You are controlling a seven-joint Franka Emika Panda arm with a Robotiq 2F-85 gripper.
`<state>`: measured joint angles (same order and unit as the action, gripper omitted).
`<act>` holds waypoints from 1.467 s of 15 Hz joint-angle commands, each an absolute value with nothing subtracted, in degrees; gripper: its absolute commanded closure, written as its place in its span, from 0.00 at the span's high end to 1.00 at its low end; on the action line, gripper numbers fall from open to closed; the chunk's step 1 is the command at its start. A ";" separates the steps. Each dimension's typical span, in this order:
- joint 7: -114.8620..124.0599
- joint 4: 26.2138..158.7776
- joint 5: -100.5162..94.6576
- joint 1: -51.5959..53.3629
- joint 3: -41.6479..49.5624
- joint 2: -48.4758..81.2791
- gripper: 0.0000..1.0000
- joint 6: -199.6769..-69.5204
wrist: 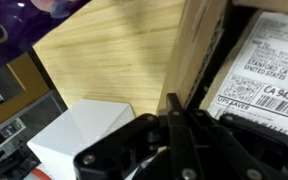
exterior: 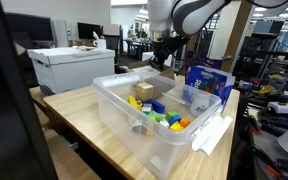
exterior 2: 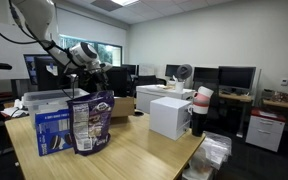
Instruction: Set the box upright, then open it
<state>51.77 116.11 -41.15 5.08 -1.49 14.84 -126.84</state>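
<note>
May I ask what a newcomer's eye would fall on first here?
The clear plastic bin of colourful toys fills the foreground in an exterior view. Behind it the robot arm reaches down near the blue printed box. In the wrist view, the tool hangs close to a labelled cardboard box.

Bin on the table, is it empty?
No, the bin has colourful toys inside it.

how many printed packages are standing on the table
2: the blue printed box and a darker printed bag right beside it, both upright near an edge of the table in an exterior view. Others could be hidden behind them.
</note>
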 commanded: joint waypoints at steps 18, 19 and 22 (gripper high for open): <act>20.94 123.24 -26.64 2.97 2.88 9.66 0.55 -138.23; 21.12 122.96 -26.78 3.14 2.83 9.31 0.59 -138.00; 21.40 122.65 -24.44 3.15 2.26 8.54 0.73 -138.50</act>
<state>23.06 122.12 -26.58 2.62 2.34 10.99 -139.45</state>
